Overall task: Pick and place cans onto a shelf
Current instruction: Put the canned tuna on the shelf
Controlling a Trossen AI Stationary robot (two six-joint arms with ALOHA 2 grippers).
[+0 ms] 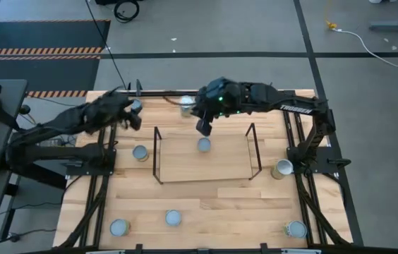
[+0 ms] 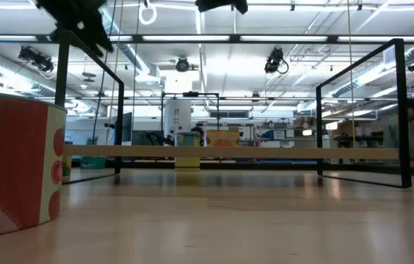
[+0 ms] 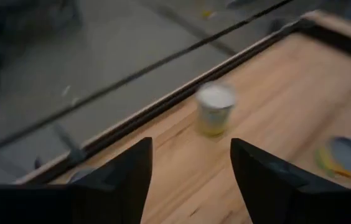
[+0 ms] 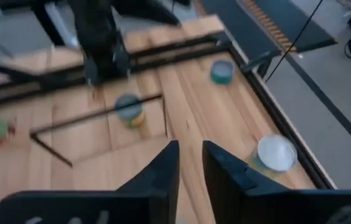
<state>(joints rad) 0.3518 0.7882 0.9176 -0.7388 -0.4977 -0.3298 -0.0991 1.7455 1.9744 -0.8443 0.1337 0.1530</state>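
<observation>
The shelf [image 1: 220, 164], with dark wire end frames, stands mid-table with one can [image 1: 204, 144] on its base near the far side. My right gripper [image 1: 204, 128] hovers just beyond that can, its fingers [image 4: 191, 167] a narrow gap apart and empty. My left gripper [image 1: 131, 117] is open and empty [image 3: 191, 180] near the far left, next to a can [image 1: 135, 106]. A white-topped can with a yellowish label [image 1: 187, 104] stands by the far edge and shows ahead of the left fingers [image 3: 215, 109]. Another can [image 1: 140, 152] stands left of the shelf.
Other cans stand on the table at the right [image 1: 282, 168] and along the near edge [image 1: 118, 227], [image 1: 173, 218], [image 1: 296, 229]. A red-and-white labelled can [image 2: 16, 169] fills the low view's left. The black metal frame [image 1: 255, 92] runs round the tabletop.
</observation>
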